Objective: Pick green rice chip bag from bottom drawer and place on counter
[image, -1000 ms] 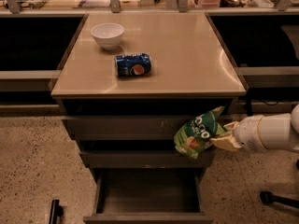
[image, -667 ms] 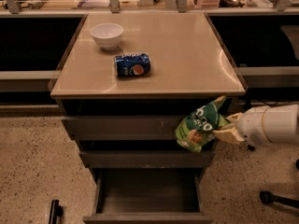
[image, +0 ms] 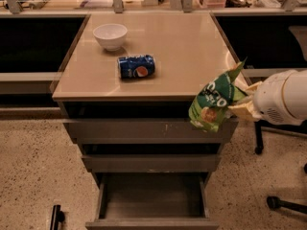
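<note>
The white arm (image: 283, 97) reaches in from the right, roughly level, at the height of the tabletop's front edge. Its gripper (image: 242, 107) points left toward the cabinet, just off the tabletop's front right corner. The pale fingers (image: 240, 110) pinch the right side of the green rice chip bag (image: 213, 104).

The bag hangs in the air, tilted, with its pointed top corner up and to the right. In this view it covers the tabletop's front right corner and the right end of the top drawer (image: 144, 128). Whether it touches the cabinet cannot be told. The bag carries rounded white lettering too crumpled to read, and below it a pale chip picture.

On the tabletop (image: 187, 42) a blue can (image: 136, 66) lies on its side near the middle, its round red, white and blue Pepsi emblem facing up. A white bowl (image: 110, 35) stands upright toward the back left corner, apart from the can. Both are well away from the bag.

The bottom drawer (image: 153, 200) is pulled out, its dark interior open. The middle drawer (image: 151, 162) and the top drawer stick out a little.

On the speckled floor (image: 33, 166) a dark caster base (image: 285, 204) sits under the arm at the right, and a small dark object (image: 56, 217) lies at the lower left.
</note>
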### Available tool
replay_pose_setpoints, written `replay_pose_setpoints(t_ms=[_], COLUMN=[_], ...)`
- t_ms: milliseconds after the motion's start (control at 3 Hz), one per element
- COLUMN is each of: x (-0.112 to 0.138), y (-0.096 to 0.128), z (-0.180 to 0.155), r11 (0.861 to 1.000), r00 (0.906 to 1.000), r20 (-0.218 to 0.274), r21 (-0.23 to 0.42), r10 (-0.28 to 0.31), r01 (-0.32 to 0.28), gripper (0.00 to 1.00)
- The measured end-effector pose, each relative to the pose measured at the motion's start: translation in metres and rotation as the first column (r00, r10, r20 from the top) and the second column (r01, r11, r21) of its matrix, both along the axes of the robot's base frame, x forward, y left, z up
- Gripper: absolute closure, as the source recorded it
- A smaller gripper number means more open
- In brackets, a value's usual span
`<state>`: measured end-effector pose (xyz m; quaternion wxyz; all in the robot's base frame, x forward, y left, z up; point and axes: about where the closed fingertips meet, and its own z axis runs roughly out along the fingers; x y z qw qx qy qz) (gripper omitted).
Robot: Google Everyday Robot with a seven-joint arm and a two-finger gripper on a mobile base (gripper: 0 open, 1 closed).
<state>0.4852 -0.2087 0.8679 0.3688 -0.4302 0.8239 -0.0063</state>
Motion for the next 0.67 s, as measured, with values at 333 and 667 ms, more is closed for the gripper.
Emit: replay_pose_setpoints(t_ms=[333, 667], x=[0.005, 0.026], y=[-0.001, 0.002], z=[0.042, 0.079], r11=[0.997, 0.989], r00=[0.9992, 0.9985], r20=[0.033, 0.056], r21=[-0.075, -0.146], r10=[-0.021, 0.000], r01=[0.023, 0.009], gripper=[1.00, 1.00])
